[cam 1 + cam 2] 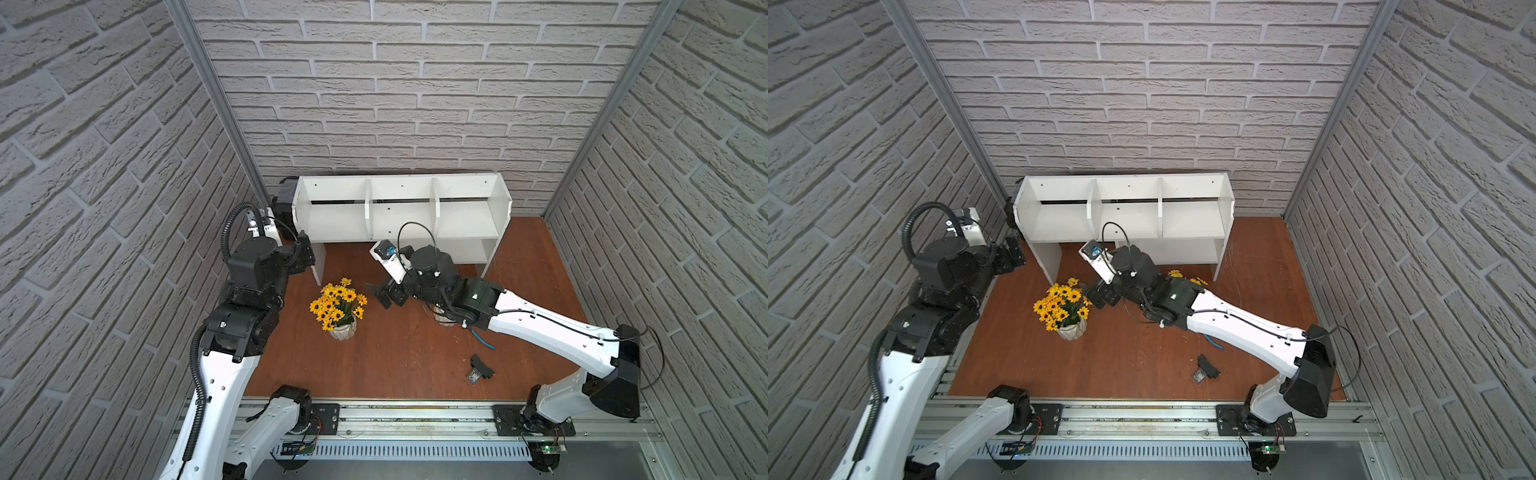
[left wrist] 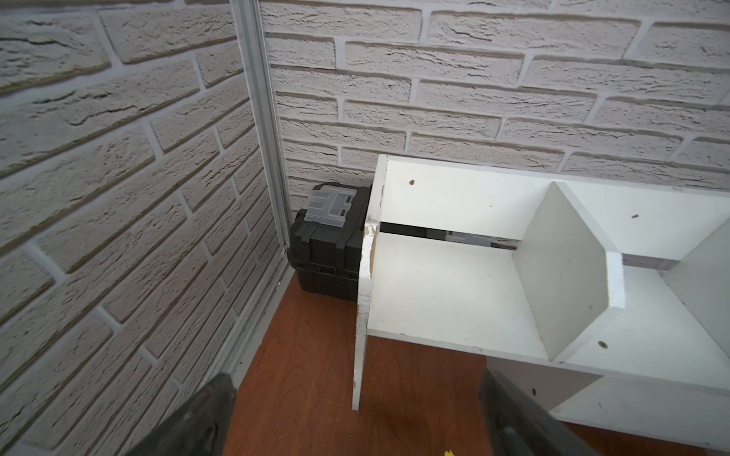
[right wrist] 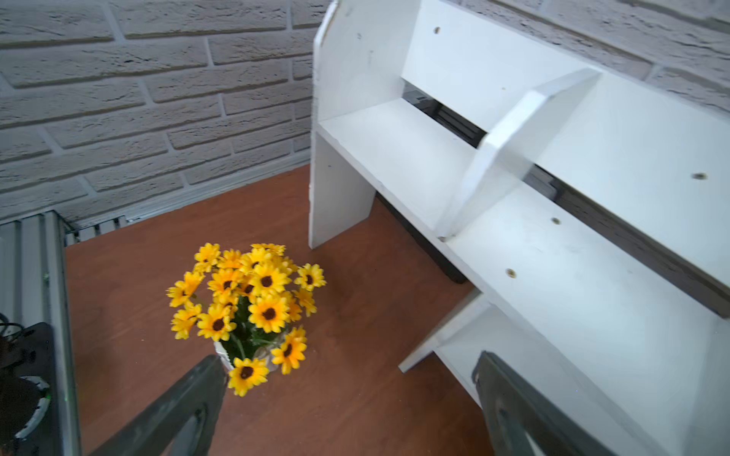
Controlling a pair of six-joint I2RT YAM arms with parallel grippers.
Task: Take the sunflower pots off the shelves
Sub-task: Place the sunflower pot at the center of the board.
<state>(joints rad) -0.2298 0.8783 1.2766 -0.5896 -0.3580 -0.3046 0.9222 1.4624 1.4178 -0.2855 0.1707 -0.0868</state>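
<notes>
Sunflower pot stands on the desk before the shelves. Left hand and right hand both gape, released.

- shelves at the back wall
- black box just left of them
- sunflower pot on the worktop, before the shelves' left leg

Two sunflower pots, one shelf unit with three upper compartments, and one black box.
</notes>
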